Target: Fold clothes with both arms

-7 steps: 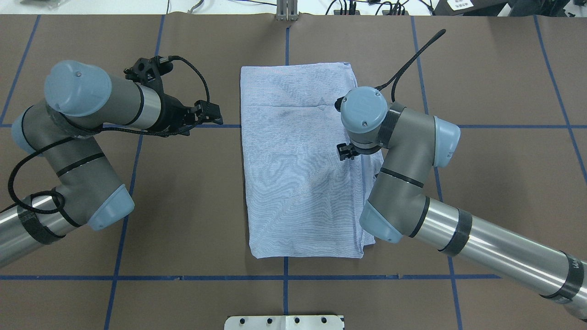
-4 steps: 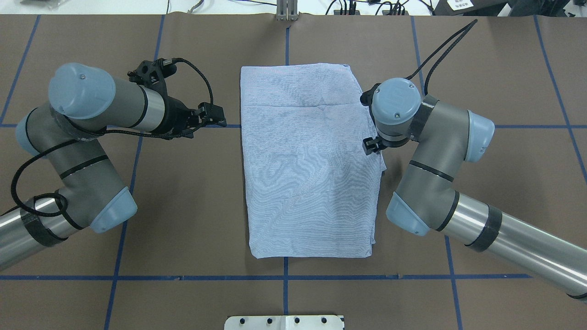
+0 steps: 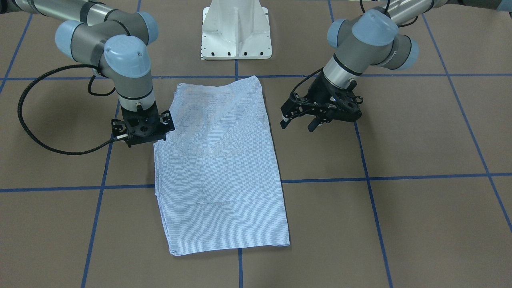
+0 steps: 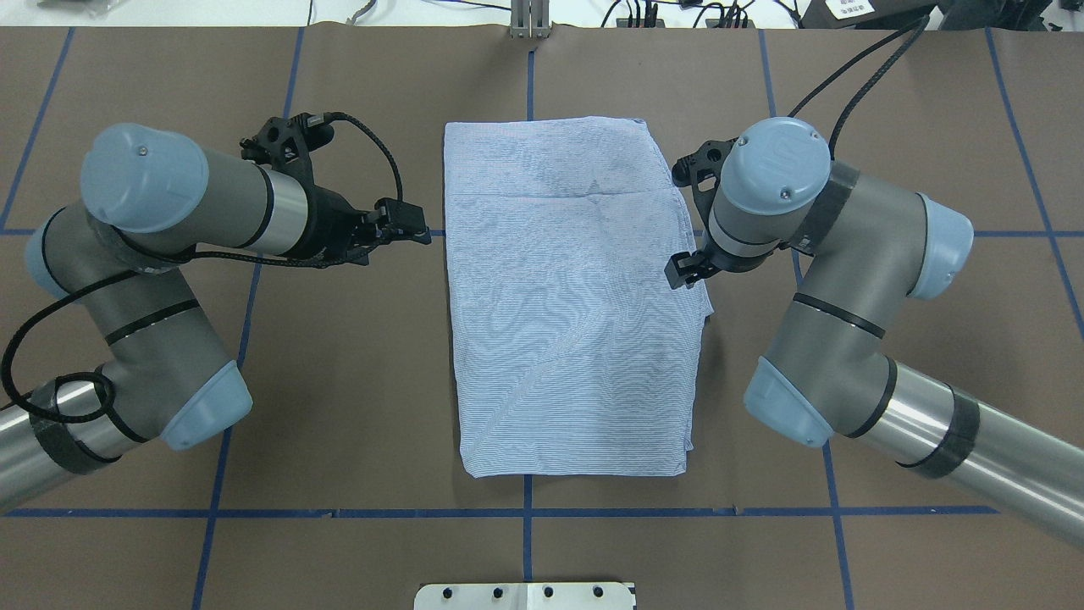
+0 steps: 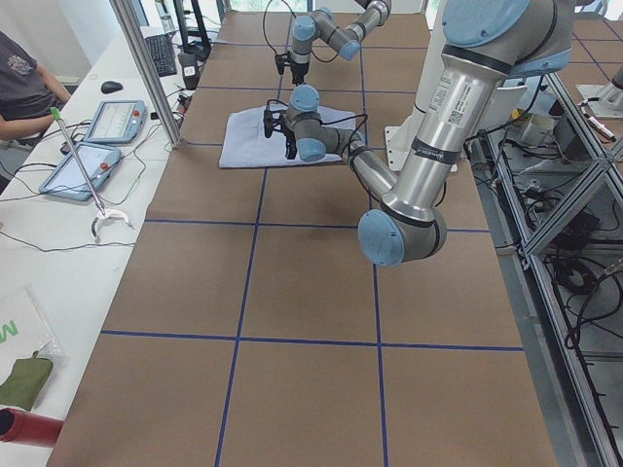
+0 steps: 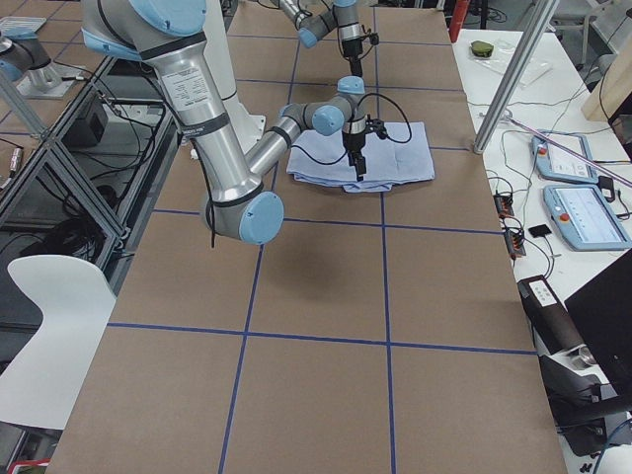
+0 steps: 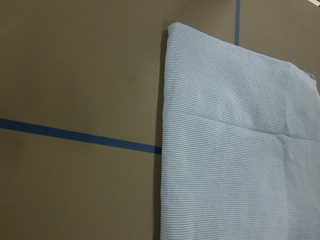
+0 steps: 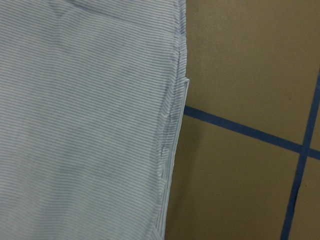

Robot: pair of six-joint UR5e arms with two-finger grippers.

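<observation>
Obs., left gripper point(image 4: 413, 227): jaws parted, empty, just beside the left folded edge of the striped shirt point(image 4: 567, 322), not touching it.

The striped shirt lies folded to a flat rectangle in the middle of the table point(image 4: 356, 381), between both grippers.

Obs., right gripper point(image 4: 684, 268): points down at the shirt's right edge. Its jaws are wide open.

Risk: the right edge shows stacked layers, one sticking out past the rest. A shallow pinch would likely catch only the top ply and peel the fold open. An uneven lift would skew the next fold.
</observation>
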